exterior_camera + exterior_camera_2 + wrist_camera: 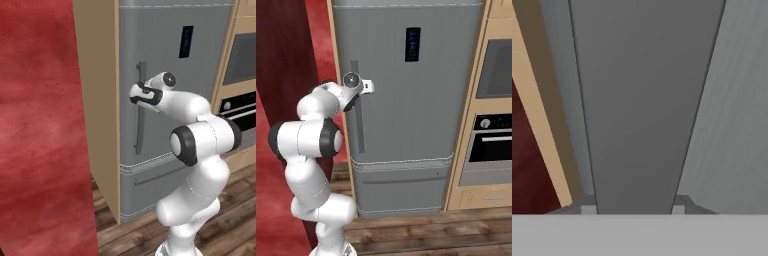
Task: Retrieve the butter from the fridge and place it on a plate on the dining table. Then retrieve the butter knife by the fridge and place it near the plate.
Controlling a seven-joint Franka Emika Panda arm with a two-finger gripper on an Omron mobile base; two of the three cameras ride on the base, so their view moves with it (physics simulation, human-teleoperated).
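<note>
I see my gripper (633, 209) with a finger tip (588, 206) on each side of the flat grey bar handle (644, 105), closed onto it at centre frame. The fridge (421, 100), smooth brushed metal, stands shut, tan wood panel (97, 95) on its left.

1. The white arm rises from the base, bends at a dark-banded elbow held at mid-height, and reaches forward and up.
2. The wrist is level, with the hand pointing straight ahead.
3. The gripper (138, 92) sits at the fridge handle (140, 107).
4. In the hand view, the two fingertips (588, 206) stand on either side of the handle bar, touching its edges.
</note>
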